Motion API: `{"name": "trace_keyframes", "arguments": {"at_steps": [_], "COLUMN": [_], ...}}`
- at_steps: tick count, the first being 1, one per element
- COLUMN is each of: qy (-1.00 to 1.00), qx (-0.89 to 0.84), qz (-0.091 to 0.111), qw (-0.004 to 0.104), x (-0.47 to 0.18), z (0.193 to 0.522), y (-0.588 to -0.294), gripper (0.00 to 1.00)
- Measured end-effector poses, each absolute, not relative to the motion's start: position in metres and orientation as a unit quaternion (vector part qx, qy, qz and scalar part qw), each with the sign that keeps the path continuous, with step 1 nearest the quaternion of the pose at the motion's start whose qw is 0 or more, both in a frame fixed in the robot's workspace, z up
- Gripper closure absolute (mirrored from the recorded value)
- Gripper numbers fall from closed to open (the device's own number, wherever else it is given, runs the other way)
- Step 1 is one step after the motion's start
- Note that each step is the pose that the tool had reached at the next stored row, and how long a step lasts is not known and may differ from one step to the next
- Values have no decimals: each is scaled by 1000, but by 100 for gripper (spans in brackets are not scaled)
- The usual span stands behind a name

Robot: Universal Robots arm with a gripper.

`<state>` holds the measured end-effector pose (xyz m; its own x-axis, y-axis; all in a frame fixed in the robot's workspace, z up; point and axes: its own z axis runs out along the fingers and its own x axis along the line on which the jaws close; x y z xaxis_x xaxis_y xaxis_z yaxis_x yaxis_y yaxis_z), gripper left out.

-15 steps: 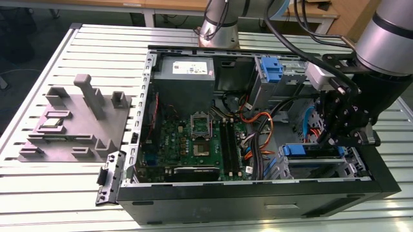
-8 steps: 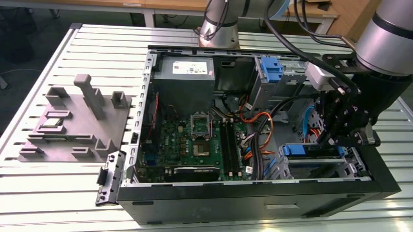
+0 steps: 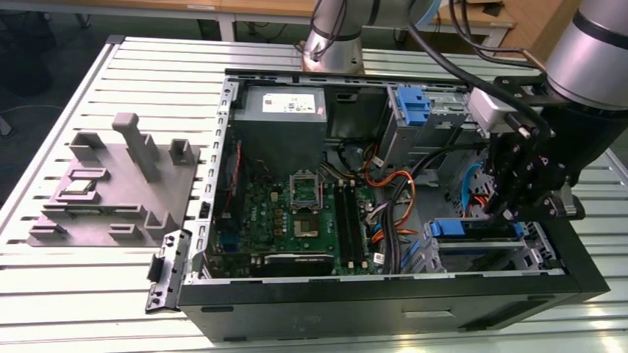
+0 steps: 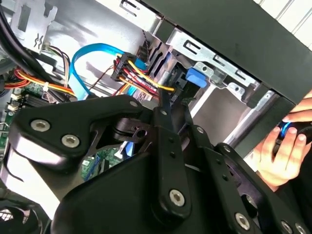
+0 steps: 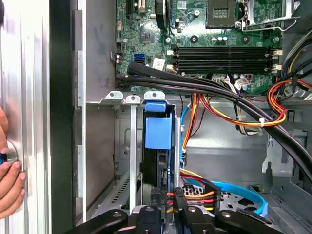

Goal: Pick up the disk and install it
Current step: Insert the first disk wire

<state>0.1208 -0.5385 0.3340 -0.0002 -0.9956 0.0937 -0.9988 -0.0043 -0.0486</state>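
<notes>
The disk (image 3: 471, 229) stands on edge in the drive bay at the front corner of the open computer case (image 3: 393, 301), on the exterior view's right. Its blue rail and tab show in both wrist views (image 5: 158, 129) (image 4: 196, 77), between the bay's metal plates. My gripper (image 3: 512, 213) hangs straight above the disk's end farthest from the motherboard, reaching down into the bay. In the first wrist view the gripper (image 5: 165, 214) lines up with the disk's dark edge. The contact itself is hidden behind the gripper's black links (image 4: 170, 100).
Thick black cables (image 5: 219, 92) and red-yellow wires cross beside the bay, and a blue flat cable (image 4: 92, 53) loops nearby. A grey power supply (image 3: 282, 110) and a blue latch (image 3: 414, 103) sit at the case's back. A person's hand (image 4: 285, 146) rests outside the case wall. A grey fixture (image 3: 118, 184) lies on the table.
</notes>
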Motion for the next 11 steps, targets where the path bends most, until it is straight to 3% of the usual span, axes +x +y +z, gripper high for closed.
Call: {"name": "trace_keyframes", "arguments": {"at_steps": [6,8,11], "qy": [-705,-705,-705], "qx": [707,707,707], "qz": [50,50,50], "qw": [15,15,15], "x": [121,121,121], "z": [338,338,338], "y": [-538,-539,-538], "gripper": [77,90,90]}}
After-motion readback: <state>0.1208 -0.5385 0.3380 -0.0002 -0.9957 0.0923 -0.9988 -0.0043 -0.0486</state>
